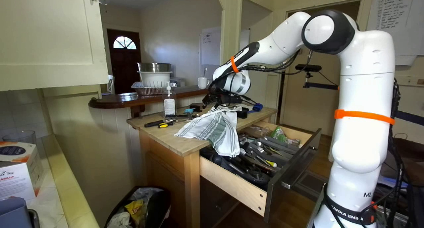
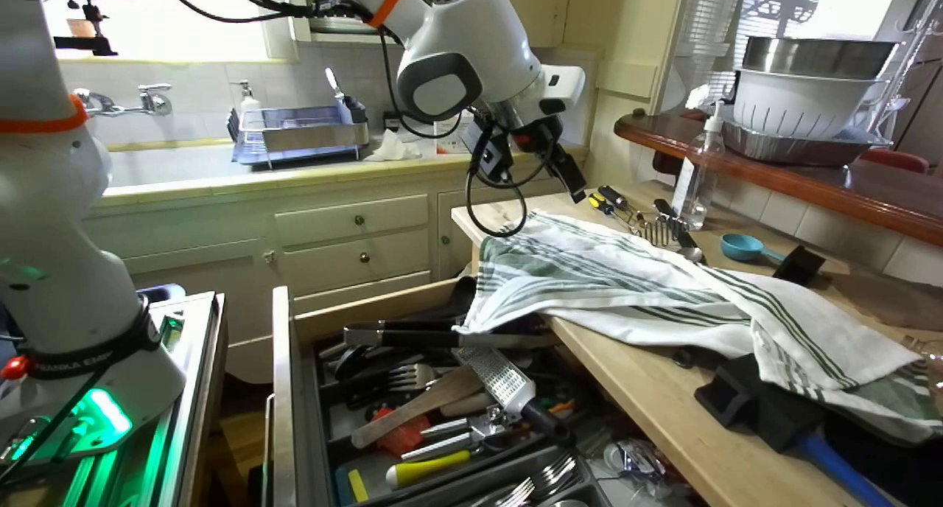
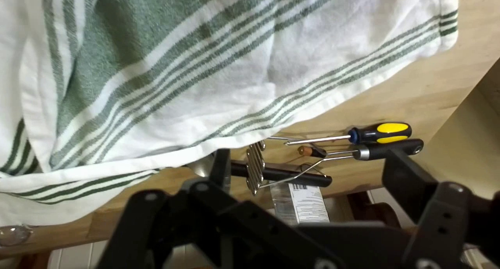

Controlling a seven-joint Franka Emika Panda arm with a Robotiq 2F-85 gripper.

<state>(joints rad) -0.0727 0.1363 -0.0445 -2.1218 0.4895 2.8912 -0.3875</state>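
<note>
wrist view: near, facing down on towel (image 3: 203, 89) | both exterior views: farther back, opposite sides, sharing drawer (image 1: 232, 184)

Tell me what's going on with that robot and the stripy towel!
A robot arm holds its gripper open over the wooden counter, with nothing in its grasp. The green-and-white towel lies rumpled on the counter, and one end hangs over the edge above the open drawer, which is full of kitchen utensils. Beside the towel, below the gripper, lie a masher and a yellow-and-black screwdriver.
</note>
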